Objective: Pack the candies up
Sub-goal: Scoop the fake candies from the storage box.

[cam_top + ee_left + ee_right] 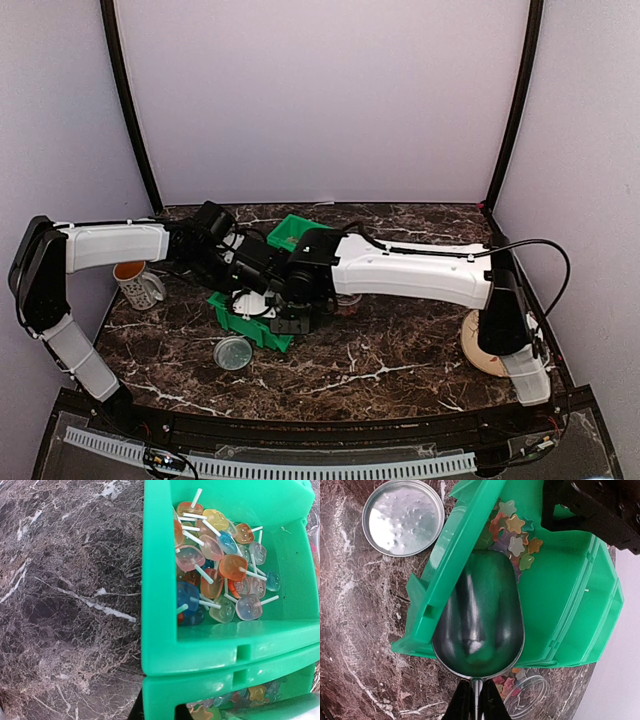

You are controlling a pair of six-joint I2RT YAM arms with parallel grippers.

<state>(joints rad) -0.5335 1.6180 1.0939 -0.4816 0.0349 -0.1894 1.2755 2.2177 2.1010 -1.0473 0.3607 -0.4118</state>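
While the right gripper (475, 684) is clenched on the handle of the metal scoop (477, 615), the scoop's bowl lies inside the green bin (565, 595), mouth toward the candies (514, 532). No candy shows in the bowl; it reflects only green. The candies, small star shapes in mixed colours, sit heaped in a corner of the bin, just past the scoop's tip.

Jar (530, 700): clear, lid off, standing just outside the bin on the side nearest the right gripper. A few candies show inside it; most of the jar is hidden under the scoop, so the fill level cannot be read.

Lid (402, 517): flat on the table (350, 630), apart from the bin, beyond its long wall.

Left gripper (580, 505): over the bin's corner beyond the heap, jaws drawn nearly together. They pinch the bin's wall; its own view shows the fingertips on either side of it.

Second bin (160, 555): butts against the green bin and holds lollipops (215, 565); neither arm touches them.

Judgement: packing begun, not far along. Done: jar opened, a small portion in. Left: most of the heap to scoop across, then the lid on. The step in hand reads as loading the scoop.
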